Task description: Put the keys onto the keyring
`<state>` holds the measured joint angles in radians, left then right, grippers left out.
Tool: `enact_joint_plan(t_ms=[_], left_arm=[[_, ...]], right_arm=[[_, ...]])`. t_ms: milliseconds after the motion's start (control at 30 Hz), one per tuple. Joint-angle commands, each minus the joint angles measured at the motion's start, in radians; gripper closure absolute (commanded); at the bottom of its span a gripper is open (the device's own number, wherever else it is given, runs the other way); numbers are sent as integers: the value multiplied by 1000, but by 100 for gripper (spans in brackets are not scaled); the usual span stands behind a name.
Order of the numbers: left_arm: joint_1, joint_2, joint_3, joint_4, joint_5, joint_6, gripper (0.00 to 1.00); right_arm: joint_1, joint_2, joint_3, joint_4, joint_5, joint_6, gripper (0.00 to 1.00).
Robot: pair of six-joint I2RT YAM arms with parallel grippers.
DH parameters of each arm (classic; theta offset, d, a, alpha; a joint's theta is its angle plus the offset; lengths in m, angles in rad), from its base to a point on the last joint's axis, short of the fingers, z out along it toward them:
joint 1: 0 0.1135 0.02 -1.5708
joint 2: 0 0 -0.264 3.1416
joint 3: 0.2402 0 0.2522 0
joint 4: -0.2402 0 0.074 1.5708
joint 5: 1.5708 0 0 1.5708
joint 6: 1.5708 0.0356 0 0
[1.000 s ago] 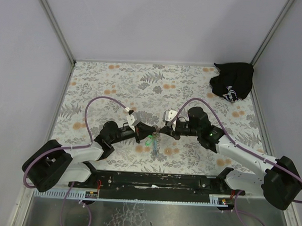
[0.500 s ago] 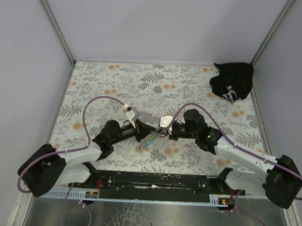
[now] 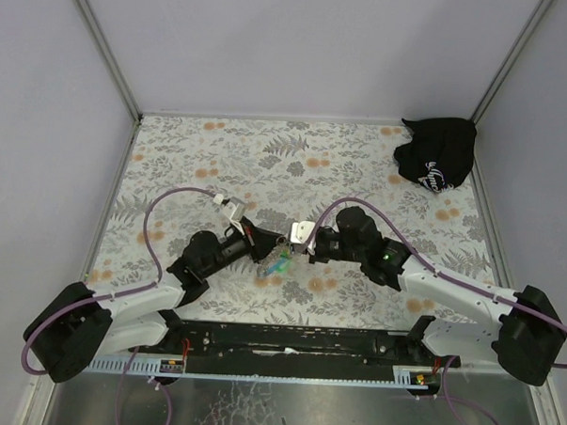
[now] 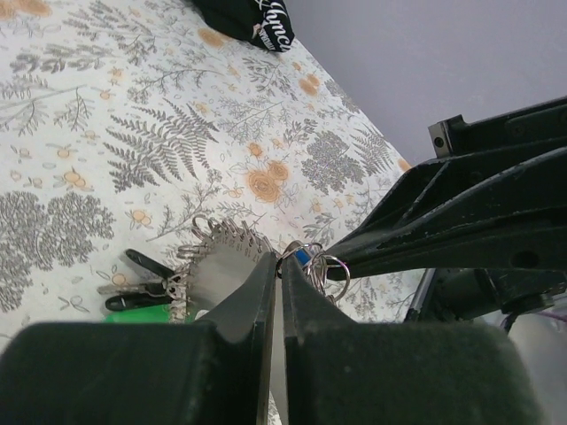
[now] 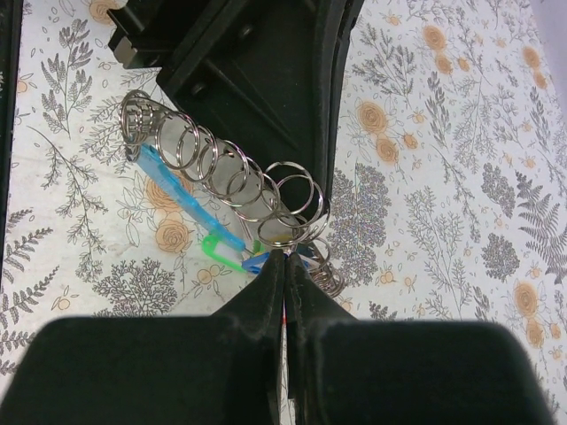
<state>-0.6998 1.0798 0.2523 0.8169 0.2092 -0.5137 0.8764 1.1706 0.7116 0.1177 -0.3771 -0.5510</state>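
The keyring point(image 3: 279, 263) hangs between my two grippers at the table's middle. In the right wrist view it is a row of linked metal rings point(image 5: 221, 168), a light-blue strap point(image 5: 168, 177) and a green piece point(image 5: 221, 246). My left gripper point(image 3: 269, 243) is shut on one of its rings point(image 4: 308, 262). My right gripper point(image 3: 295, 247) is shut, and its tips point(image 5: 285, 257) pinch the blue key point(image 5: 257, 261) at the rings. A yellowish spot point(image 5: 282, 237) shows inside a ring; I cannot tell whether it is the yellow key. The blue head point(image 4: 302, 257) also shows next to the left fingertips point(image 4: 266, 266).
A black cloth bag point(image 3: 437, 153) with white print lies at the far right corner. Grey walls close in the flowered table point(image 3: 267, 155) on three sides. Both arms' purple cables arc above the table point(image 3: 180, 203).
Both grippers, still pinched together at the keyring, have shifted a little left. The left arm's wrist has swung and its elbow has moved left.
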Motion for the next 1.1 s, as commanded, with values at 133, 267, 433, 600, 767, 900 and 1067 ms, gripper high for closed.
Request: enact_joint_plan(t_ms=[133, 267, 433, 600, 767, 900, 1067], left_arm=[[10, -31, -63, 264, -161, -156, 100], [10, -8, -91, 317, -149, -170, 97], [11, -17, -133, 369, -137, -125, 83], [30, -94, -152, 296, -129, -48, 70], [59, -142, -85, 128, -40, 71, 61], [71, -99, -44, 92, 69, 162, 58], [115, 4, 15, 88, 213, 211, 55]], right_arm=[[51, 24, 38, -58, 55, -21, 100], [52, -3, 37, -34, 105, -30, 100], [52, -10, 86, -80, 99, -54, 100], [53, -23, 126, -141, 99, -78, 100], [52, -25, 151, -184, 103, -92, 100], [52, -30, 163, -203, 97, -102, 100], [52, -32, 164, -218, 92, -109, 100]])
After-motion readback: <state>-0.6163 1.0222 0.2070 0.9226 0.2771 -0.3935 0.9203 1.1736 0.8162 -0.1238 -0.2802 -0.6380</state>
